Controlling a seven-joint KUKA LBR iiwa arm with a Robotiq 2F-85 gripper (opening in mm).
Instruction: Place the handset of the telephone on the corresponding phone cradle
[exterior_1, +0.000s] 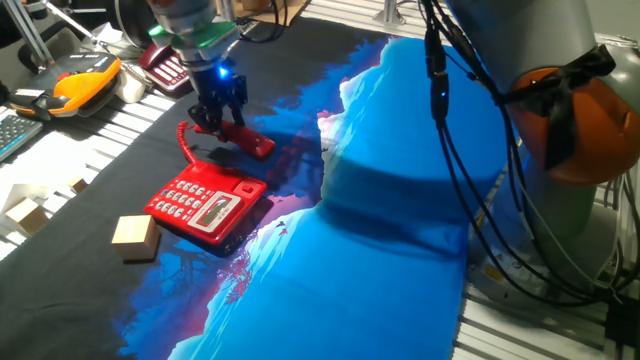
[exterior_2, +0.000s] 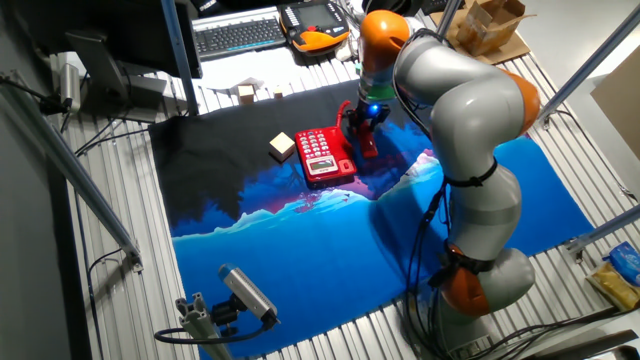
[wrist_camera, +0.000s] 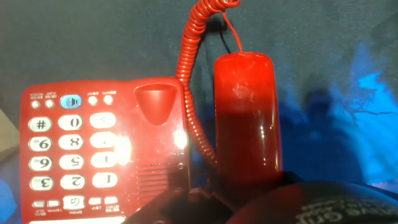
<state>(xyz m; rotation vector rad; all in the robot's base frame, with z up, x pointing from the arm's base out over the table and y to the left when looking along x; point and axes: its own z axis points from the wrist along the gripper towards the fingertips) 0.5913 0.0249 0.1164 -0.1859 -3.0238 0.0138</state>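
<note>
Red handset (exterior_1: 243, 136) under gripper (exterior_1: 220, 115)

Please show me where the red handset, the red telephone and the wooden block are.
handset (wrist_camera: 244, 118), hand view, middle of its back.
telephone (exterior_1: 205, 205), one fixed view, keypad face.
wooden block (exterior_1: 134, 236), one fixed view, top face.

Glossy bright red handset (wrist_camera: 244, 118) is held in the gripper, and telephone (wrist_camera: 102, 149) with white keys is lying on black-and-blue worktop (exterior_1: 360, 270) cloth.

Glossy red plastic on matt cloth

We see the handset (wrist_camera: 244, 118) and telephone (wrist_camera: 102, 146) gleam in smooth, shiny plastic; the table cloth (wrist_camera: 93, 43) looks dull and finely woven.
</note>
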